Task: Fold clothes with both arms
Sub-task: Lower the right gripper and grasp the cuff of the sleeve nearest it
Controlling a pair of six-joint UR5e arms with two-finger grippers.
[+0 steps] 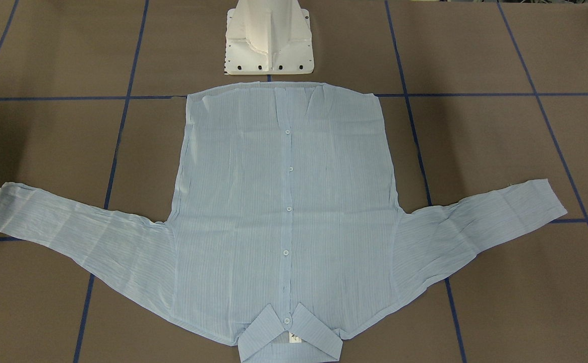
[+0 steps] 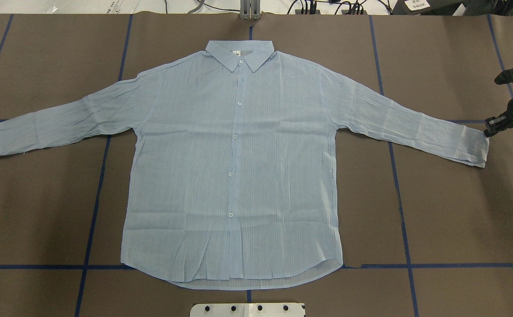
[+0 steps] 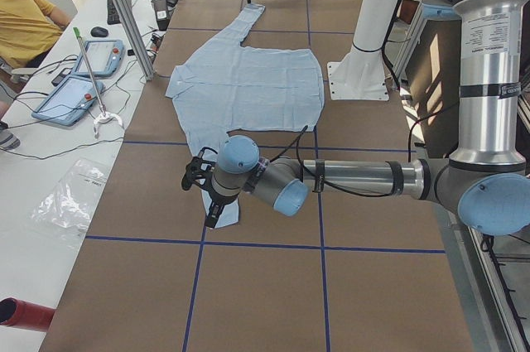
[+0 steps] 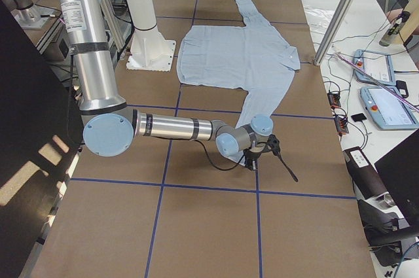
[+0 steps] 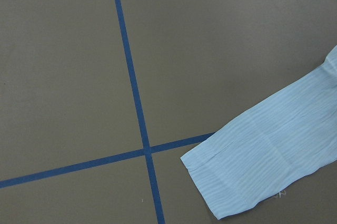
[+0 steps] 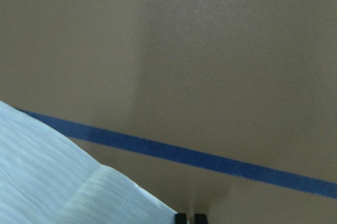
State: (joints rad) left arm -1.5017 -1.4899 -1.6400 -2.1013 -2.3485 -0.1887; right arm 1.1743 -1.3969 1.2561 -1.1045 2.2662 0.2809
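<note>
Right claw (image 6: 190, 217) mostly beyond bottom edge

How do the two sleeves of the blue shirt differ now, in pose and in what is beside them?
The right sleeve has the right gripper at the corner of its cuff; the left sleeve has the left gripper only near its cuff. The right wrist view shows just a corner of the right sleeve's cuff, close up; the left one shows the left sleeve's whole cuff end from farther off. Both lie flat, spread outward.
</note>
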